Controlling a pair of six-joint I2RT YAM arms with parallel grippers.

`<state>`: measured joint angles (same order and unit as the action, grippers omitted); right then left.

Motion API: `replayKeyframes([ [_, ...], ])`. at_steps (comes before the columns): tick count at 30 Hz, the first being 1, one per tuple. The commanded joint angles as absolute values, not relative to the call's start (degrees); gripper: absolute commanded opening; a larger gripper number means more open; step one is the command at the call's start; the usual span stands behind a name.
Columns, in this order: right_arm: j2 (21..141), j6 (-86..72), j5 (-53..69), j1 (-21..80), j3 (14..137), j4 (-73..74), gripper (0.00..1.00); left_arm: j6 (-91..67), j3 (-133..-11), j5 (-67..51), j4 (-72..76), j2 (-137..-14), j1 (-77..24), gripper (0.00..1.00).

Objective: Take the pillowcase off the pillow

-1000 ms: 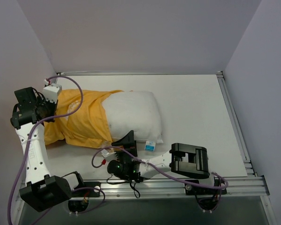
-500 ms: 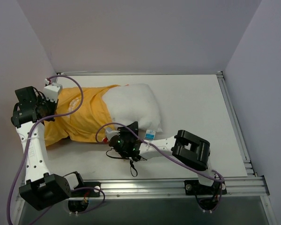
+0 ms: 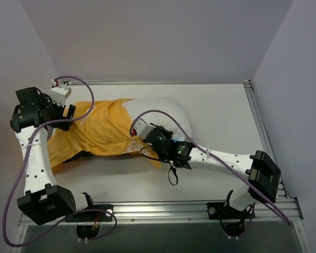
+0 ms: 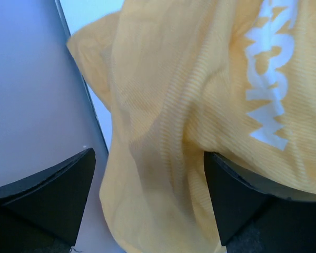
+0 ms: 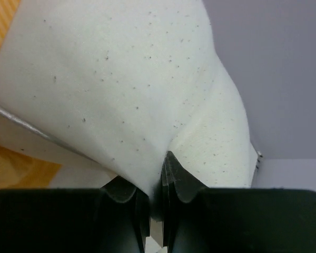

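Observation:
The orange-yellow pillowcase [image 3: 97,134] lies on the left half of the table, its white lettering [image 4: 271,84] showing in the left wrist view. The white pillow [image 3: 163,108] sticks out of its right end. My left gripper [image 3: 67,114] stands open at the pillowcase's left end; loose orange fabric [image 4: 158,158] hangs between its wide-apart fingers [image 4: 58,200]. My right gripper [image 3: 149,137] is shut on a fold of the pillow's white cloth [image 5: 121,89] at its near edge, the cloth pinched between the jaws [image 5: 157,184].
Grey walls close in the table on the left [image 4: 31,105], back and right. An aluminium rail [image 3: 200,208] runs along the near edge. Purple cables loop over both arms. Bare white tabletop [image 3: 226,121] lies to the right of the pillow.
My right gripper shut on the pillow's near edge and moved away from the rail with it. My left gripper opened and let go of the pillowcase's left end.

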<state>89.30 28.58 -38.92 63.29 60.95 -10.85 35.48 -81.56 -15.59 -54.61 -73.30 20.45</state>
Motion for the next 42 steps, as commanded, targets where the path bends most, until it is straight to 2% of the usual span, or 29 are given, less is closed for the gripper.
replayKeyframes([
  [1, 82.62, 18.74, -31.57, 63.11, 63.8, -7.92, 0.0, 35.86, -88.5, -23.11, -58.09, -72.43, 17.06, 0.94],
  [5, 81.74, 13.81, -20.26, 60.83, 73.18, -0.81, 0.0, 33.32, -95.59, -24.69, -60.55, -69.35, 9.07, 0.94],
  [10, 82.27, 6.52, -8.55, 55.48, 80.33, 7.99, 0.0, 33.39, -106.51, -39.51, -70.73, -69.08, 3.44, 0.94],
  [12, 80.87, 2.3, -2.07, 53.88, 81.03, 8.09, 0.0, 34.88, -106.79, -40.87, -76.08, -68.39, -1.81, 0.94],
  [17, 78.22, -7.37, 11.76, 46.33, 80.95, 5.89, 0.0, 39.63, -92.75, -30.88, -74.1, -61.72, -9.22, 0.94],
  [22, 80.06, -14.23, 21.68, 43.07, 81.91, 6.59, 0.0, 40.08, -82.11, -16.02, -65.32, -62.22, -18.7, 0.94],
  [25, 80.16, -18.96, 26.18, 41.22, 83.57, 5.54, 0.0, 39.38, -80.51, -9.51, -59.34, -65.47, -21.52, 0.94],
  [28, 81.03, -16.37, 24.18, 41.4, 88.66, 11.58, 0.0, 39.2, -80.42, 0.59, -52.48, -69.6, -23.82, 0.94],
  [29, 81.21, -14.96, 21.82, 41.22, 91.12, 15.43, 0.0, 39.46, -80.85, 3.23, -50.64, -71.7, -23.91, 0.87],
  [30, 81.21, -13.81, 20.58, 40.52, 91.49, 17.03, 0.0, 39.81, -81.29, 7.25, -50.45, -72.59, -23.82, 0.65],
  [31, 80.78, -11.97, 19.7, 39.82, 91.32, 18.18, 0.0, 39.29, -81.73, 8.34, -50.45, -73.03, -23.56, 0.39],
  [32, 80.42, -11.34, 18.73, 38.94, 89.23, 19.59, 0.0, 39.03, -82.35, 8.35, -50.97, -72.69, -22.6, 0.03],
  [34, 79.11, -10.64, 16.54, 35.69, 85.71, 20.47, 0.0, 39.81, -81.66, 4.67, -51.76, -70.59, -21.63, 0.02],
  [39, 77.26, -10.37, 15.56, 29.98, 74.73, 19.43, 0.0, 41.92, -75.68, 4.4, -51.24, -64.95, -18.82, 0.02],
  [42, 75.15, -10.37, 16.7, 25.41, 71.91, 19.16, 0.0, 43.5, -75.85, 0.01, -50.89, -65.12, -10.48, 0.02],
])
